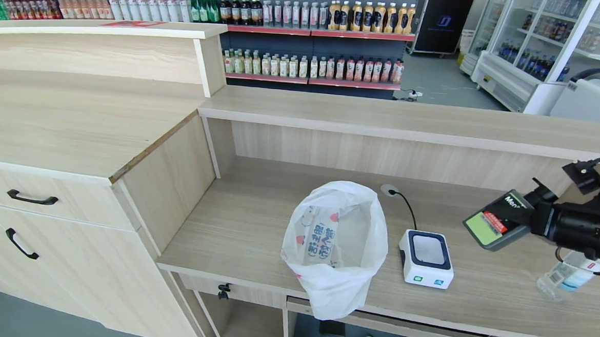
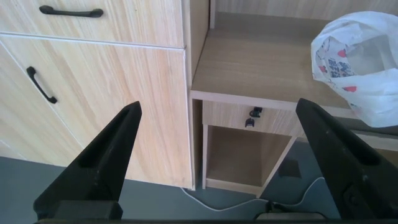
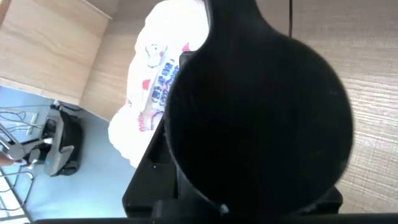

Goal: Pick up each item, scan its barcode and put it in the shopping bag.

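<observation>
1. right gripper (image 1: 529, 214) is clamped on a dark container with a green label (image 1: 493, 222). it's held up in the air over the counter (image 1: 245, 227), off to the right of the scanner (image 1: 426, 257).
2. left gripper (image 2: 217, 102) has its fingers spread wide with nothing between them, held back and facing the cabinet (image 2: 93, 62) and its drawer handles.
3. shopping bag (image 1: 334, 247) stands open at the counter's front edge, just left of the scanner.
4. a clear bottle (image 1: 564, 277) lies on the counter far right, partly hidden by the right arm.
</observation>
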